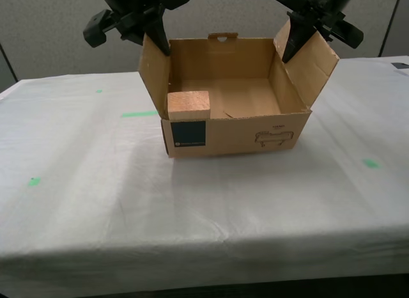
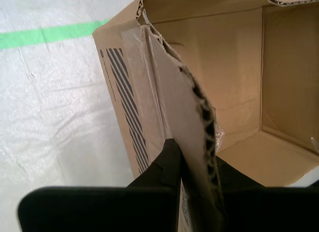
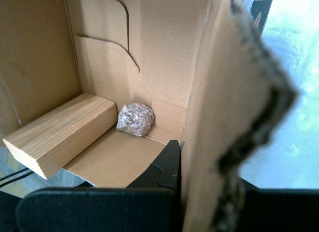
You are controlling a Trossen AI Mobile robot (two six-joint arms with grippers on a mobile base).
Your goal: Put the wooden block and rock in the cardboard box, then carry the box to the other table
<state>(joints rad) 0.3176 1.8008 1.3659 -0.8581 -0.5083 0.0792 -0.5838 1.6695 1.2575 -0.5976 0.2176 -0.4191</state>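
While the cardboard box sits on the bench, my first hand clamps one side flap and my second hand clamps the other. Inside, the wooden block leans on the near wall, the rock touching it.

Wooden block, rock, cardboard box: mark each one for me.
wooden block (image 3: 60, 135), first wrist view, on its long top face.
rock (image 3: 135, 119), first wrist view, on its speckled middle.
cardboard box (image 1: 236, 137), exterior view, on its front wall.
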